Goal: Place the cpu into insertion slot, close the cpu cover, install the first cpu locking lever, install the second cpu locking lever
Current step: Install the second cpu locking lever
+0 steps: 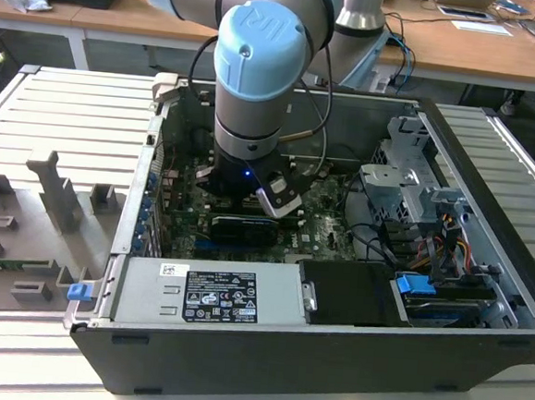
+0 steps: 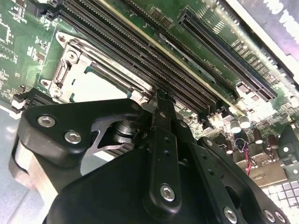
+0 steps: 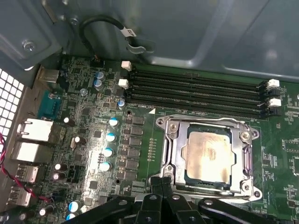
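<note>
Pale silver-beige square cpu (image 3: 208, 156) lay flat under closed silvery metal frame cover (image 3: 174, 154), just beyond black gripper (image 3: 161, 183), fingers pressed together, grasping nothing.

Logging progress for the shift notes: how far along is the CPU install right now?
Looks done: the cpu lies in the insertion slot, and the cpu cover is down flat around it. In hand: the gripper sits at the cover's edge, holding nothing visible. Left: whether either locking lever is latched can't be told.

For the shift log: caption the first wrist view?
Gripper at the socket's edge, cpu seated under the closed cpu cover.
</note>
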{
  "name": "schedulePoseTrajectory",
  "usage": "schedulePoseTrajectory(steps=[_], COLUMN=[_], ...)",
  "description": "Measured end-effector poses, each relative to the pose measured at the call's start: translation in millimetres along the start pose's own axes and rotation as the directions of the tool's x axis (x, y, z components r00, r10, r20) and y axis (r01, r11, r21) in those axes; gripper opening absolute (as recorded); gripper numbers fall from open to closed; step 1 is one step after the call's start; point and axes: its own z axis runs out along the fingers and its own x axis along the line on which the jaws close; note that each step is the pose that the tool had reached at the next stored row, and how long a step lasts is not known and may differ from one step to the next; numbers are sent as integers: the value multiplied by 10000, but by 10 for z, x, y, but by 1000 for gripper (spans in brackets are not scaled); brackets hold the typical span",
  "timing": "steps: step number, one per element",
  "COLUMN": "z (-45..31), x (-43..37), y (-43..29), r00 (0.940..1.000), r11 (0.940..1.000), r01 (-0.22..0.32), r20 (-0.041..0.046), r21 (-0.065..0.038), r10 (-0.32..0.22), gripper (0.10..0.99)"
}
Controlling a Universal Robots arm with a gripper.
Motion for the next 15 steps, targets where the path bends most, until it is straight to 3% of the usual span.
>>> schedulePoseTrajectory(steps=[7, 15], z=[22, -156], x=[37, 33], y=[-3, 52], r00=[10000, 10000], r11=[10000, 10000], r01=[34, 34], r20=[-2, -2], r21=[-77, -83], r10=[-34, -34], gripper=[106, 106])
